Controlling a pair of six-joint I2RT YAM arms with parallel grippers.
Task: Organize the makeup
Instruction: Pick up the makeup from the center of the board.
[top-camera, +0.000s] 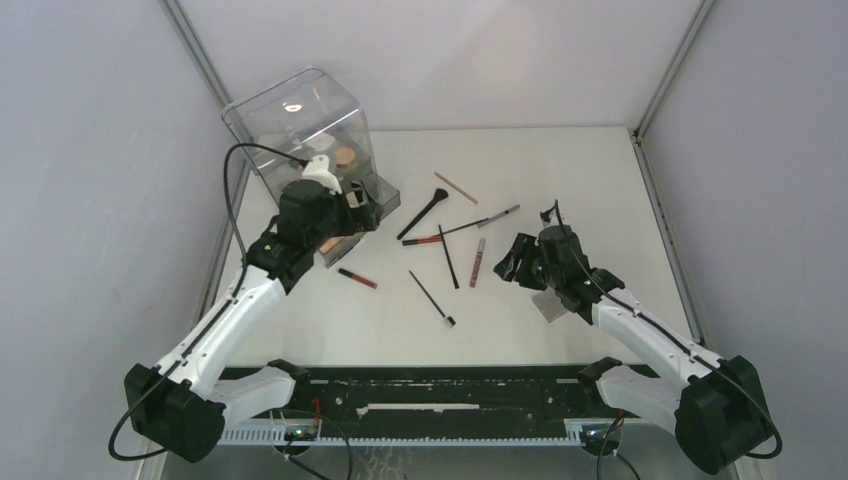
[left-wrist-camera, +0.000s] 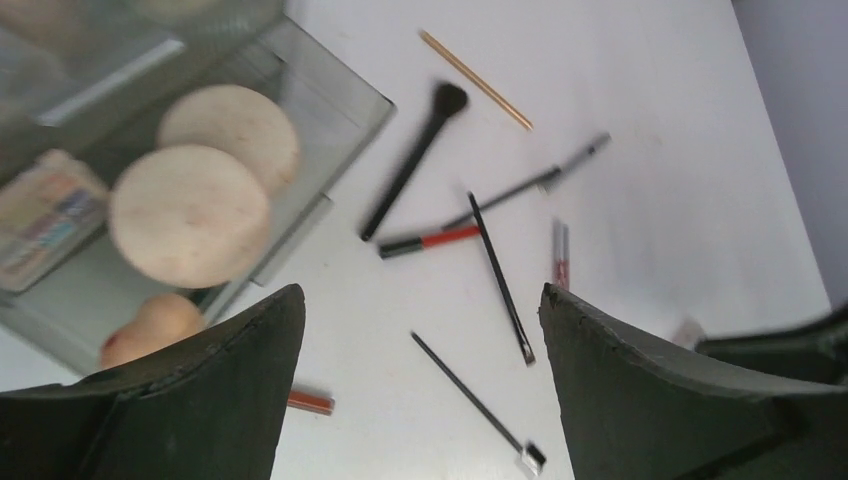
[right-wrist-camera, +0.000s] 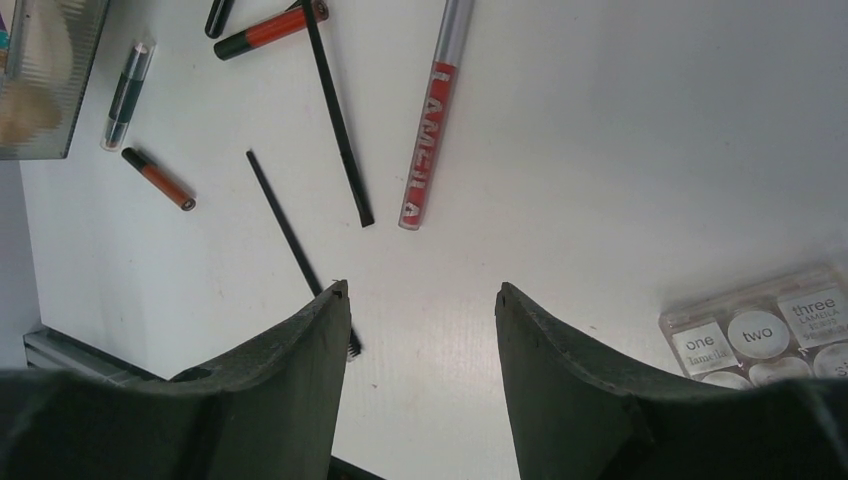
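Note:
My left gripper (top-camera: 357, 211) (left-wrist-camera: 420, 300) is open and empty, held above the open drawer (left-wrist-camera: 340, 100) of the clear box. In that drawer lie two round tan compacts (left-wrist-camera: 188, 215) and a peach sponge (left-wrist-camera: 150, 325). My right gripper (top-camera: 514, 260) (right-wrist-camera: 420, 290) is open and empty, low over bare table. Loose between the arms lie a thick black brush (top-camera: 425, 213), thin black brushes (top-camera: 447, 257) (top-camera: 432, 298), a red lip tube (top-camera: 478, 262) (right-wrist-camera: 430, 120), a red-and-black tube (top-camera: 425, 240), a grey pencil (top-camera: 495, 217), a tan stick (top-camera: 455, 187) and an orange tube (top-camera: 357, 278).
The big clear plastic box (top-camera: 300, 125) stands at the back left. A clear palette with round labelled pans (right-wrist-camera: 770, 335) lies by the right wrist (top-camera: 550, 305). A small grey-green tube (right-wrist-camera: 128, 95) lies close to the box. The black rail (top-camera: 430, 395) runs along the near edge.

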